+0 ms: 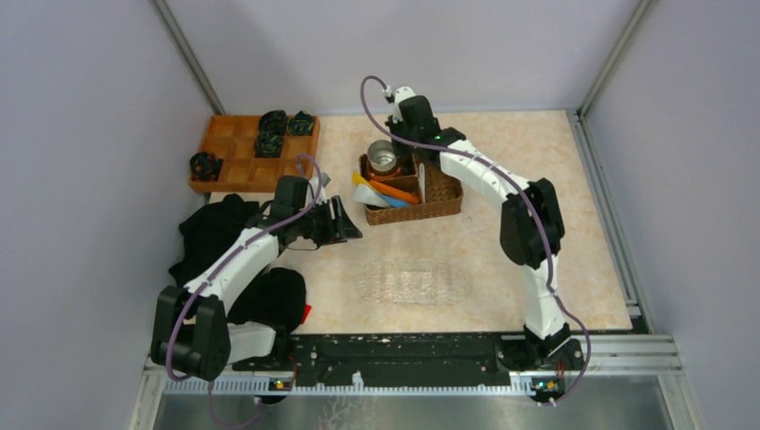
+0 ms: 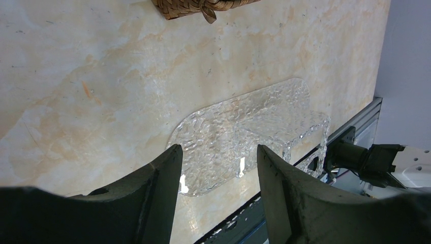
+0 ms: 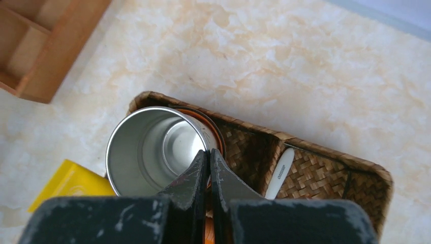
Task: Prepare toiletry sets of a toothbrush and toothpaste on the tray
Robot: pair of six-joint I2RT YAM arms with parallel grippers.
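Right wrist: right claw (image 3: 209, 153) clenched at the steel cup (image 3: 145, 152), toothbrush (image 3: 280, 172) just rightward.

Steel cup (image 1: 384, 157) in wicker basket (image 1: 444, 195), dark objects (image 1: 269, 143) in orange wooden tray (image 1: 235, 163), black cloth (image 1: 215, 231) beside it

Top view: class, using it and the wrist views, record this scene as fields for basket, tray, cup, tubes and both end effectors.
basket: wicker, divided, mid-table
tray: clear, bumpy, bare, in front of basket
cup: steel, upright, basket's left rear corner
tubes: orange, yellow, blue, at basket's front left
left end effector: open, empty, left of tray
right end effector: shut at cup's rim
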